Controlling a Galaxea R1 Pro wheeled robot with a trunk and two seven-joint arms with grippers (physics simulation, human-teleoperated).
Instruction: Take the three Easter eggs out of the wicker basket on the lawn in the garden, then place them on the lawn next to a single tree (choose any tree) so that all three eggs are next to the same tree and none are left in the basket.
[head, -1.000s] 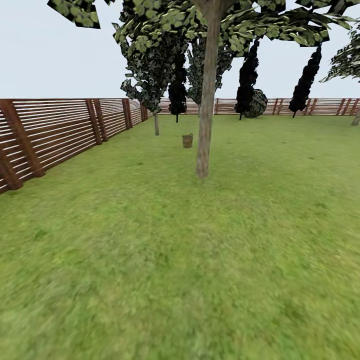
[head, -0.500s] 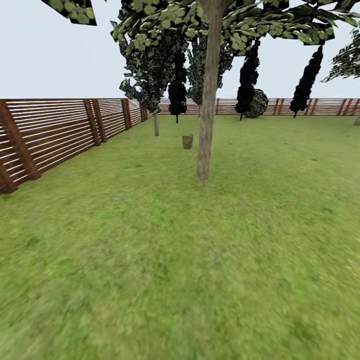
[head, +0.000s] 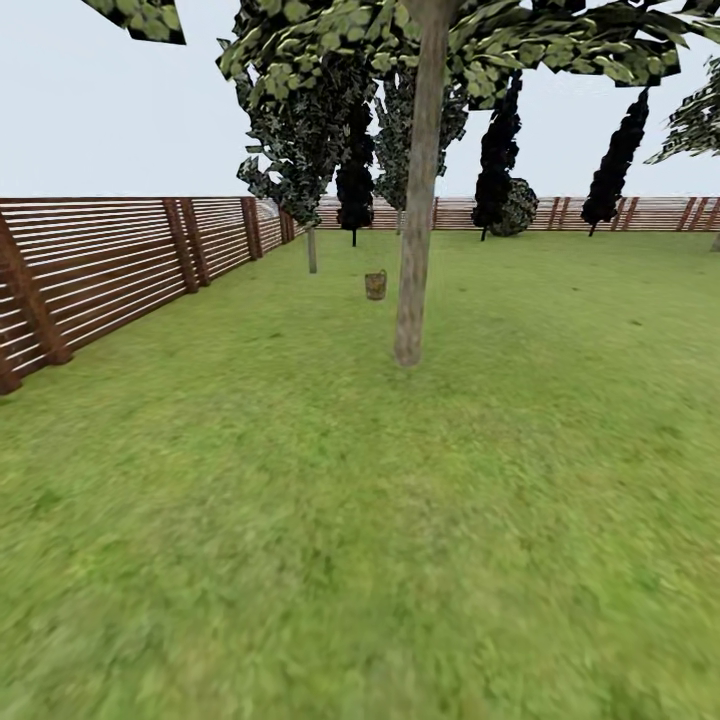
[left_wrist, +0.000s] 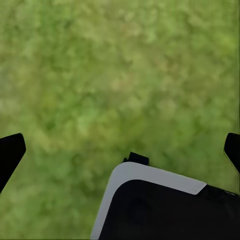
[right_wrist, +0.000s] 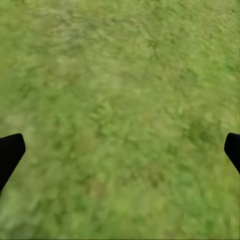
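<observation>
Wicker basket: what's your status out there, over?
Both grippers open, empty, over lawn. Wicker basket far ahead, beyond the tree. Eggs too small to tell.

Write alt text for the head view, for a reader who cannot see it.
A wide green lawn stretches ahead to a pale-trunked tree, with a small wicker basket standing on the grass farther off, just left of the trunk. A brown slatted fence runs along the left and far sides, with dark trees in front of the far side.

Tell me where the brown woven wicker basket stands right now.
In the head view the brown woven wicker basket stands far off on the green lawn, just left of and beyond the pale grey-brown tree trunk, with the slatted wooden fence further left.
</observation>
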